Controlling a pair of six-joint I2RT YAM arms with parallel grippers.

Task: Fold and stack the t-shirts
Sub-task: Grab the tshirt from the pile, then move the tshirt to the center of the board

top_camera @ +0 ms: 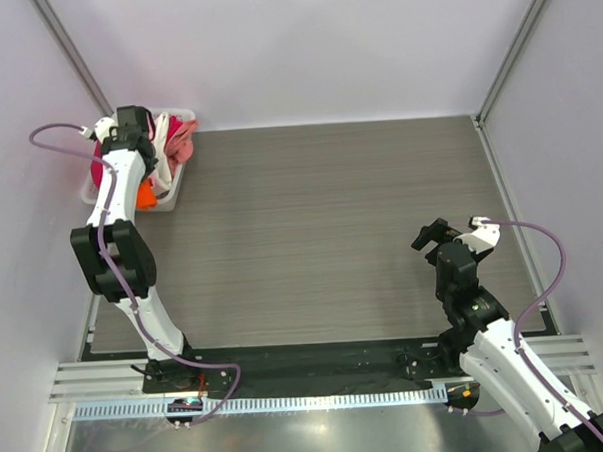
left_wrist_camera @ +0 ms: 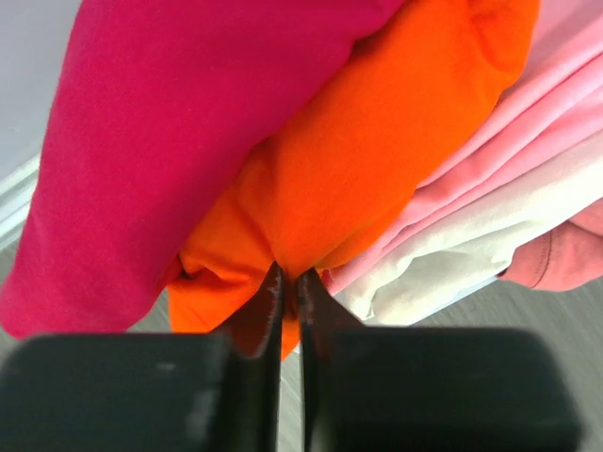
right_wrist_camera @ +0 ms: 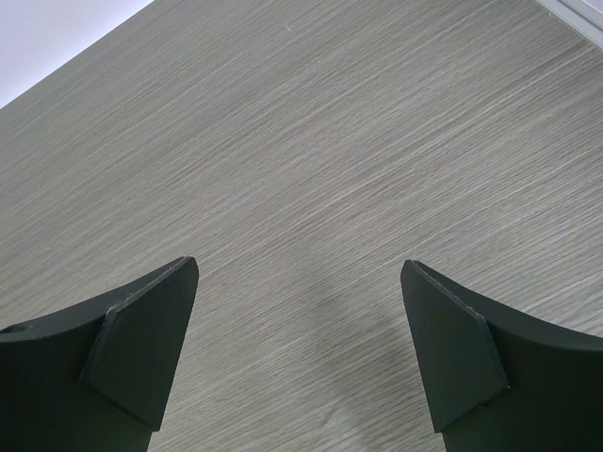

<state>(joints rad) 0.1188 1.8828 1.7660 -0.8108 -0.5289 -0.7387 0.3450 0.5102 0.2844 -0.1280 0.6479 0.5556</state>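
Observation:
In the left wrist view my left gripper (left_wrist_camera: pixel 290 278) is shut on a fold of the bright orange t-shirt (left_wrist_camera: pixel 377 141). The orange shirt is bunched between a magenta-red t-shirt (left_wrist_camera: pixel 170 122) and light pink (left_wrist_camera: pixel 528 122), white (left_wrist_camera: pixel 471 245) and salmon (left_wrist_camera: pixel 565 254) shirts. In the top view the left arm reaches over the white mesh basket (top_camera: pixel 176 183) at the far left. Orange (top_camera: pixel 146 199), magenta (top_camera: pixel 97 173) and salmon (top_camera: pixel 183 141) cloth show there; the fingertips are hidden under the wrist. My right gripper (top_camera: pixel 432 235) (right_wrist_camera: pixel 300 273) is open and empty above bare table.
The wood-grain table (top_camera: pixel 322 225) is bounded by a metal rail along the right side (top_camera: pixel 509 217) and the wall at the back. The basket stands in the far left corner against the wall. The arm bases sit at the near edge.

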